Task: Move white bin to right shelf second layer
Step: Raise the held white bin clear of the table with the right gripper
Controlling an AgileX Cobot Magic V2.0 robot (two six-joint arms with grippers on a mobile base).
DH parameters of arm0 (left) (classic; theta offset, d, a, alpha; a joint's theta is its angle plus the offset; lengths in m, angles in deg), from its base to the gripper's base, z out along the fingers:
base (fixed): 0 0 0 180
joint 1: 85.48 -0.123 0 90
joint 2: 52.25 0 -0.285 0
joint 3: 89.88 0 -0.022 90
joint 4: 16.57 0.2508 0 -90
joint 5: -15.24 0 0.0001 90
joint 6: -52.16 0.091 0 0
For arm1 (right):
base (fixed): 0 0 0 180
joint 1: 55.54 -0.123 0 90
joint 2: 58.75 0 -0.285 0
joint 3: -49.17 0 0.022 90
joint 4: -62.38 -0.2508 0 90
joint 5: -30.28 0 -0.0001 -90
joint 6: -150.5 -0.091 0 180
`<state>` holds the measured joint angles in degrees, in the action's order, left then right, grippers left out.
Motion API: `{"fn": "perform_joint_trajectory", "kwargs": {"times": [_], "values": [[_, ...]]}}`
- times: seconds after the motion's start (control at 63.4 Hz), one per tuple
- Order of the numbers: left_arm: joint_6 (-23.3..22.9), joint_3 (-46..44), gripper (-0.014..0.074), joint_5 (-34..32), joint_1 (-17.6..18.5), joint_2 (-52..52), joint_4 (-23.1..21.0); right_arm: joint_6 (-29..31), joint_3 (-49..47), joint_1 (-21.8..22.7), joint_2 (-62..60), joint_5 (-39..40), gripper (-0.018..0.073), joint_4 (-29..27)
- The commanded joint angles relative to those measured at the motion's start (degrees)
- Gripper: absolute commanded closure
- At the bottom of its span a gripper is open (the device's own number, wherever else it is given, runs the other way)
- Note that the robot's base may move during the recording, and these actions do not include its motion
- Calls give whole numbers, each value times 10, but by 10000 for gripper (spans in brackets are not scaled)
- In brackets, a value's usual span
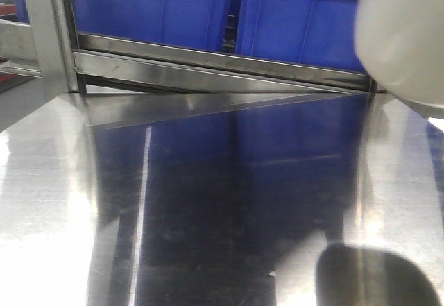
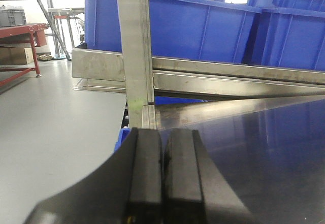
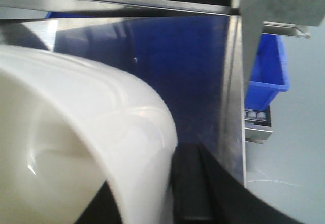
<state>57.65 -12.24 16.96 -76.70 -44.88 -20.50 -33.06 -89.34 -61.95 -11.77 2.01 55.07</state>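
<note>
The white bin hangs at the top right of the front view, above the steel tabletop, with its dark shadow below it. In the right wrist view the bin fills the left half. My right gripper is shut on its wall, one black finger outside and one inside. My left gripper is shut and empty, low over the table's left edge. A steel rack level's front rail runs behind the table. I cannot tell which layer it is, and no rollers show there.
Blue crates stand on the rack level, and also show in the left wrist view. A steel upright post stands at the table's left corner, another at the right. The shiny tabletop spans the front. A low blue crate sits right of the table.
</note>
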Motion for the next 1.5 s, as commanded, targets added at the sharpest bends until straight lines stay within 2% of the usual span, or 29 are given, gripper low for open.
{"fn": "perform_joint_trajectory", "kwargs": {"times": [0.0,0.189,1.484], "values": [[-4,19,512,-52,4,-7,-3,5,10,16,-45,60,503,-5],[-4,19,512,-52,4,-7,-3,5,29,21,-82,74,503,-5],[-4,19,512,-52,4,-7,-2,5,29,21,-80,79,503,-5]]}}
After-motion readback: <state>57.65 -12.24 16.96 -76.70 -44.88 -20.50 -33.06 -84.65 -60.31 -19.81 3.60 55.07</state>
